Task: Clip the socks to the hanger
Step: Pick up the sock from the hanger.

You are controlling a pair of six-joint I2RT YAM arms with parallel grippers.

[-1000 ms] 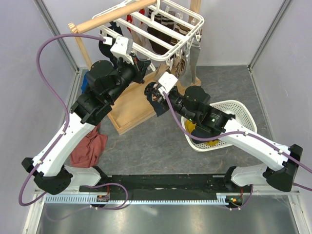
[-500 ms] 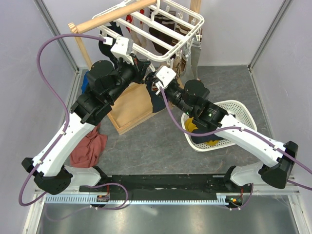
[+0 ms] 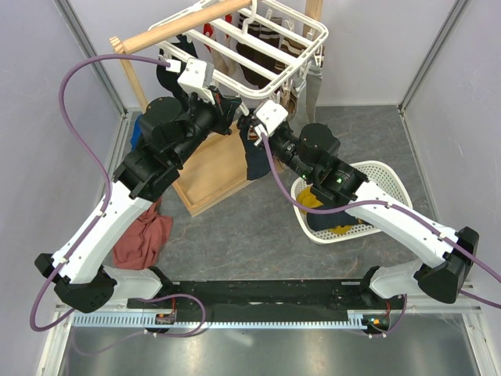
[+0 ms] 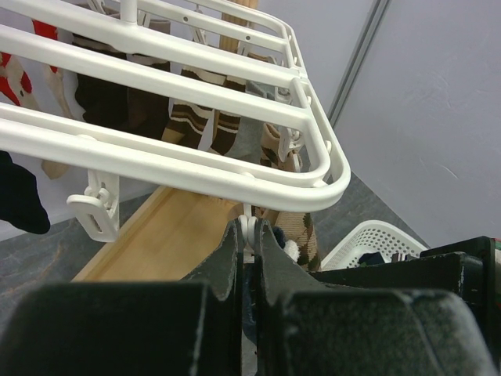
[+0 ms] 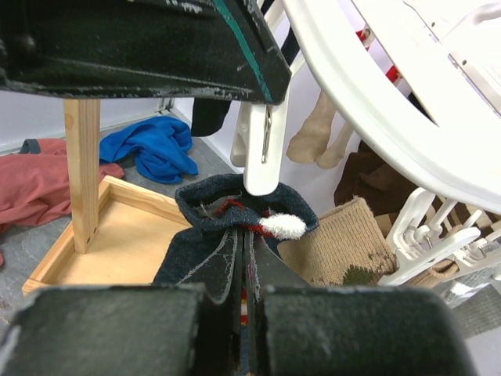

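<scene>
The white hanger [image 3: 258, 55] hangs from the wooden pole, with several socks clipped under it. My left gripper [image 3: 233, 110] is shut on a white clip peg [image 4: 250, 229] under the hanger's front rail [image 4: 196, 168]. My right gripper [image 3: 249, 135] is shut on a dark navy sock [image 3: 255, 163] just below its cuff. The cuff [image 5: 203, 207] has red lining and a white fluffy tuft. It is held up against the lower end of that peg [image 5: 261, 160]. I cannot tell whether the peg bites the cuff. A mustard-yellow sock [image 3: 313, 201] lies in the basket.
A white mesh basket [image 3: 383, 176] stands at the right under my right arm. The wooden stand's base tray [image 3: 207, 176] is below the hanger. A brown argyle sock [image 5: 344, 239] hangs right beside the navy cuff. A red cloth [image 3: 141, 239] and a blue cloth [image 5: 153, 145] lie at the left.
My right gripper has carried the navy sock up and back, from below the hanger to the peg held by my left gripper. The left arm has hardly moved.
</scene>
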